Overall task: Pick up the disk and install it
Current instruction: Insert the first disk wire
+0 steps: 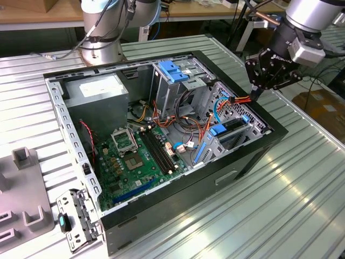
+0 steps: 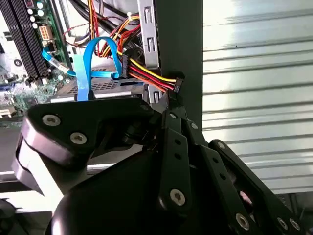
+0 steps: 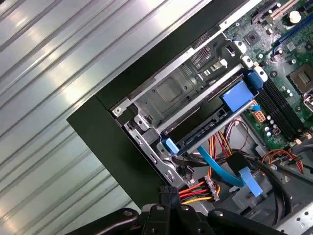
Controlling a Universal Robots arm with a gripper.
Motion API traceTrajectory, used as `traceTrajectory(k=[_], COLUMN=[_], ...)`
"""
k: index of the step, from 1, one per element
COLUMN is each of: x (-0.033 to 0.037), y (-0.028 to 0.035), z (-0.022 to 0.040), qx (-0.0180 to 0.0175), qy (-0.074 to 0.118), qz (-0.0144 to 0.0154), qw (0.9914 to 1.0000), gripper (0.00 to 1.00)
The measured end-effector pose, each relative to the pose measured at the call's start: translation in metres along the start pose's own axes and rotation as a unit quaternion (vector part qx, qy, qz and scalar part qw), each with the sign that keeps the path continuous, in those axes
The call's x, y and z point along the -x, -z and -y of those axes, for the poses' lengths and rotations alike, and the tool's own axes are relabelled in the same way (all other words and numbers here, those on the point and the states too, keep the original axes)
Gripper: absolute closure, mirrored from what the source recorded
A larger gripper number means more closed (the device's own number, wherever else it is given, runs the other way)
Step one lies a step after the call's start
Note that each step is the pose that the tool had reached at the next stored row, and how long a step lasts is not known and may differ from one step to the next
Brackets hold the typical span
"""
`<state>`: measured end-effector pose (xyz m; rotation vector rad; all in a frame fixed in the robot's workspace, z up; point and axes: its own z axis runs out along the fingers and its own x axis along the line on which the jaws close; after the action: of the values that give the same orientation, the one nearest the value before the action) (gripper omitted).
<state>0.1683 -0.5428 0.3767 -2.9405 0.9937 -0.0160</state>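
The disk [image 1: 233,125] stands on edge in the drive bay at the exterior view's right side of the open computer case [image 1: 161,205], its blue tabs showing at its two ends. A blue data cable [image 2: 88,68] loops beside the bay. My gripper [image 1: 255,93] hangs over the case's right rim, just behind the bay. Its fingers come together on the black end connector [image 2: 177,84] of a red, yellow and orange power cable [image 3: 195,190]. The cable stretches from inside the case to the fingertips [image 3: 183,211].
Inside the case are a green motherboard [image 1: 135,156], a grey power supply box [image 1: 97,93] and a metal cage with a blue top [image 1: 173,69]. The arm's base [image 1: 102,38] stands behind the case. A grey fixture [image 1: 24,186] and a metal bracket [image 1: 75,216] lie at the exterior view's left.
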Motion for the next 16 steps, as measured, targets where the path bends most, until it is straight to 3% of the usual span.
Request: traceTrajectory(k=[1,2,3,5,10,16], x=[0.0008,0.0019,0.0006,-0.0004,-0.0013,-0.0025], y=[-0.0006,-0.0007,-0.0010,-0.0052,-0.0054,-0.0077], z=[0.0014,0.0049,0.0067,0.0073,0.0079,0.0064], qx=[-0.0003,-0.0004,0.0000,-0.0001,0.0001,-0.0002], qy=[0.030,0.059,0.094,0.098,0.099,0.111], qz=[0.0011,0.0017,0.0027,0.0022,0.0019,0.0022], qw=[0.99954,0.99825,0.99553,0.99523,0.99510,0.99387], gripper=[0.89,0.81,0.75,0.75,0.75,0.75])
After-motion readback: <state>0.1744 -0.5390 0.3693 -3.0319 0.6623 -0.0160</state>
